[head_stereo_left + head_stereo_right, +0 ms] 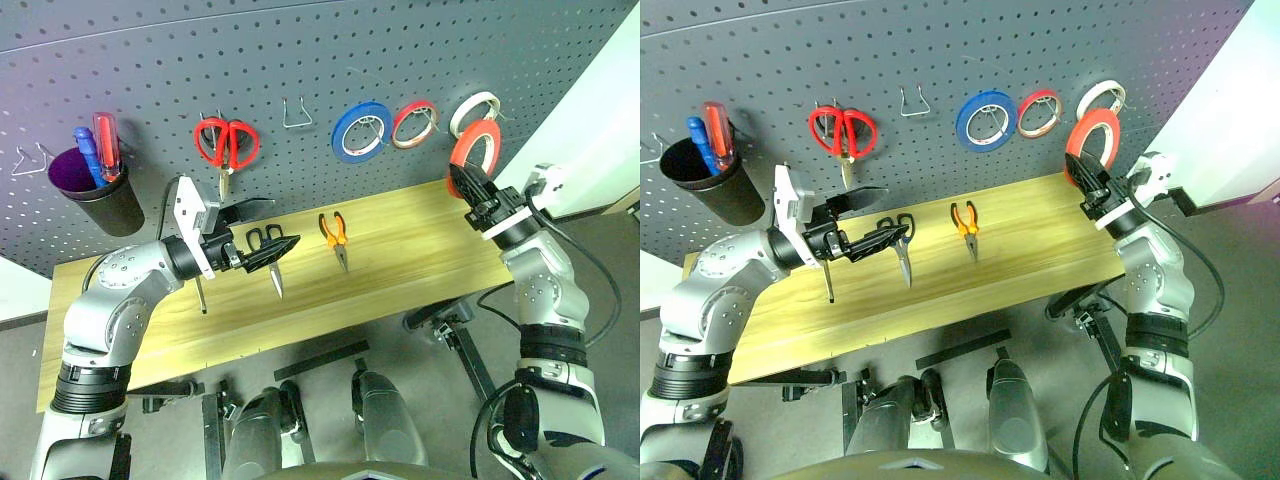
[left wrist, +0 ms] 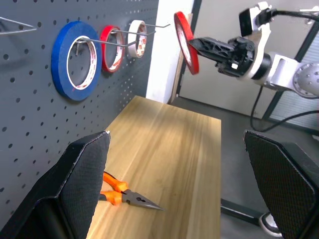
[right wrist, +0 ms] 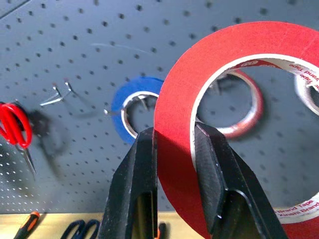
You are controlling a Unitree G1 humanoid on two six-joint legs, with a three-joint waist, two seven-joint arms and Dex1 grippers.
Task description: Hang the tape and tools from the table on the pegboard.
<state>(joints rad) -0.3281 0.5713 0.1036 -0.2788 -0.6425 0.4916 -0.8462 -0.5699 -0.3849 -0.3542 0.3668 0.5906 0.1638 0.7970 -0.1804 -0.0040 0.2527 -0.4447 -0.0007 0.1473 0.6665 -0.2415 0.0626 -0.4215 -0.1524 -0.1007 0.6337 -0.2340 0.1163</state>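
The right gripper [image 3: 174,149] has its jaws clamped across the band of the tape [image 1: 476,150], one finger outside the ring and one through its hole, and holds the roll upright in the air, off the counter [image 1: 400,270], near the right end of the pegboard [image 1: 300,70]. The step in hand looks like hanging the tape: the roll is level with the row where a blue roll [image 1: 361,131], a smaller red roll [image 1: 414,123] and a white roll [image 1: 473,112] already hang. The next move probably calls for carrying the ring's open centre over a free wire hook, tilting it so the hook tip passes through, and only then letting go; which hook is free I cannot tell. The left gripper [image 1: 845,228] hovers with jaws wide apart and empty, high above the scissors [image 1: 273,252] and the screwdriver [image 1: 199,292]; the pliers [image 1: 335,235] lie near mid-counter, so all three tools are not yet hung. Small print runs along the tape's pale inner core; the word "Brand" seems legible, the rest too small to read.
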